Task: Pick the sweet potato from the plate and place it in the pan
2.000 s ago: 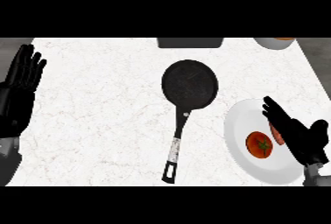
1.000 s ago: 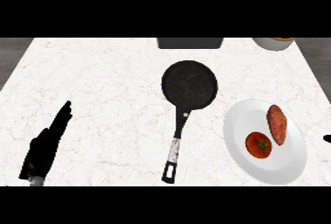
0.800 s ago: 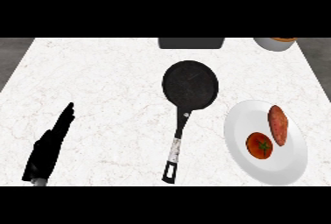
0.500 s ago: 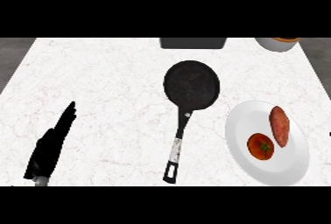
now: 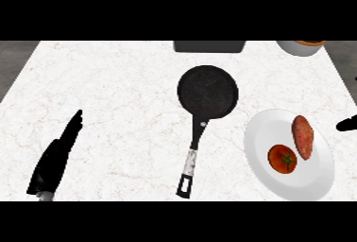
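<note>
One right robot hand (image 5: 346,124) tip, cut off beside plate (image 5: 268,175)

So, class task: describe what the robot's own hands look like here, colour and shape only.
The left hand is plain black, a long narrow shape tapering to a pointed tip, with a small pale grey piece at its wrist end. Of the right hand only a small rounded black tip shows.

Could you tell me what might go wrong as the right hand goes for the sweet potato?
1. The tomato lies right beside the sweet potato on the plate; a grasp could nudge it or catch it too.
2. Only a tip of the right hand shows at the edge, so its approach is hard to judge.
3. The pan is shallow; the potato might roll out.
</note>
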Robot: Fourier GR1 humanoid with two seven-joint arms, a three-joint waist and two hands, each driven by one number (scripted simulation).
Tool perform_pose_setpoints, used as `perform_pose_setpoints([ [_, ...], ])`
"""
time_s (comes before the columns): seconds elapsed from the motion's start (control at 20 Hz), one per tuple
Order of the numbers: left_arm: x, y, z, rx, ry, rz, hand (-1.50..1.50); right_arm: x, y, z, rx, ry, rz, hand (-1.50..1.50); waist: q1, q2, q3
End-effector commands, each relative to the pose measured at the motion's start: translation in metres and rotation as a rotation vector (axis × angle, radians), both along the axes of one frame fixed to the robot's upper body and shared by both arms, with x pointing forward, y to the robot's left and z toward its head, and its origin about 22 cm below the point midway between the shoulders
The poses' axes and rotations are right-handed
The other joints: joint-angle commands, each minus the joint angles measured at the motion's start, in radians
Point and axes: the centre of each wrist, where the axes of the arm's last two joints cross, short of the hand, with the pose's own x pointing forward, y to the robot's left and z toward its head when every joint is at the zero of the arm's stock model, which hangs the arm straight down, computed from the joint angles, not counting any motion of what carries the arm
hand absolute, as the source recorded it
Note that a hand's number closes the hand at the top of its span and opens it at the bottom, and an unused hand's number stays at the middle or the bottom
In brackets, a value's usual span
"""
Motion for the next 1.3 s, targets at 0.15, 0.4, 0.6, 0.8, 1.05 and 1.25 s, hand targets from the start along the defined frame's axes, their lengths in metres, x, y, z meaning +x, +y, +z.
perform_pose_setpoints([
  [0.15, -0.005, 0.001, 0.007, -0.001, -0.006, -0.004, 0.00, 0.035, 0.019, 0.002, -0.031, 0.165, 0.076, -1.50, 0.003, -0.001, 0.000],
  [0.4, -0.004, 0.016, 0.005, -0.014, 0.017, -0.004, 0.00, 0.051, 0.040, 0.006, -0.073, 0.319, 0.145, -1.50, -0.001, -0.002, 0.000],
  [0.6, -0.004, -0.003, 0.003, -0.006, -0.002, 0.007, 0.00, 0.046, 0.044, -0.032, -0.079, 0.373, 0.161, -1.50, -0.007, -0.002, 0.000],
  [0.8, -0.013, 0.008, 0.009, -0.020, 0.014, 0.013, 0.00, 0.045, 0.047, -0.033, -0.067, 0.395, 0.173, -1.50, -0.011, -0.004, 0.000],
  [1.05, -0.003, 0.003, 0.011, -0.012, 0.023, 0.011, 0.00, 0.063, 0.063, -0.038, -0.096, 0.432, 0.157, -1.50, -0.006, -0.002, 0.000],
  [1.25, -0.004, -0.002, 0.003, -0.006, -0.003, 0.014, 0.00, 0.067, 0.086, -0.042, -0.119, 0.483, 0.172, -1.50, -0.010, -0.003, 0.000],
])
